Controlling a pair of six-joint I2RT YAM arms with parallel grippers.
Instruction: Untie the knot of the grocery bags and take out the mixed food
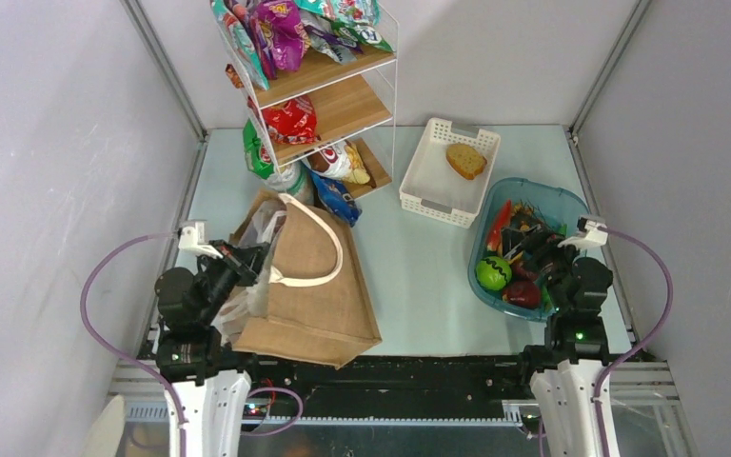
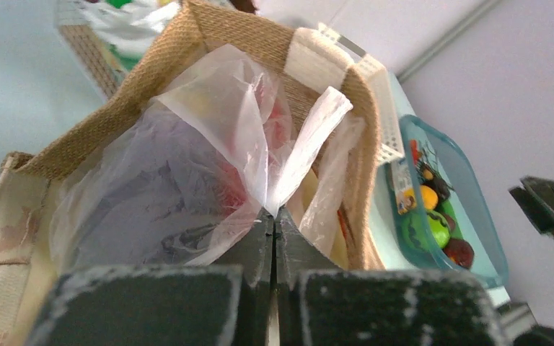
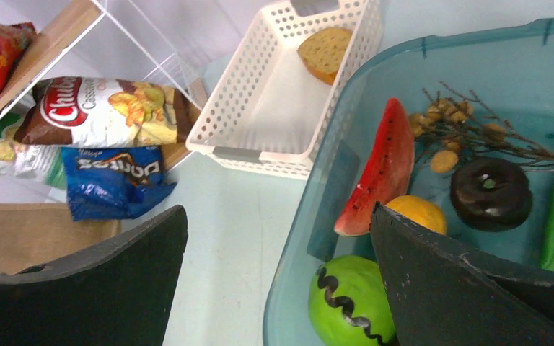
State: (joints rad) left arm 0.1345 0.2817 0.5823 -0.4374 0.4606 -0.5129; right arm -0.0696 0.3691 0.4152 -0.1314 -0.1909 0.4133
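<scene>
The brown bag (image 1: 314,286) with pale handles lies on the table in front of the left arm, its mouth facing that arm. The clear plastic bag (image 1: 262,228) sits inside the mouth. My left gripper (image 1: 253,257) is at the mouth. In the left wrist view it (image 2: 274,213) is shut on a twisted strip of the plastic bag (image 2: 187,158), inside the brown bag's rim (image 2: 216,29). Red and yellow food (image 2: 281,122) shows dimly through the plastic. My right gripper (image 1: 541,255) is open and empty over the blue tub's near left rim (image 3: 278,213).
The blue-tinted tub (image 1: 571,205) holds a green melon (image 3: 350,299), a watermelon slice (image 3: 379,169) and a chocolate donut (image 3: 490,194). A white basket (image 1: 428,181) with a bread slice (image 1: 465,160) stands behind it. A wire shelf (image 1: 333,95) with snack packets stands at the back.
</scene>
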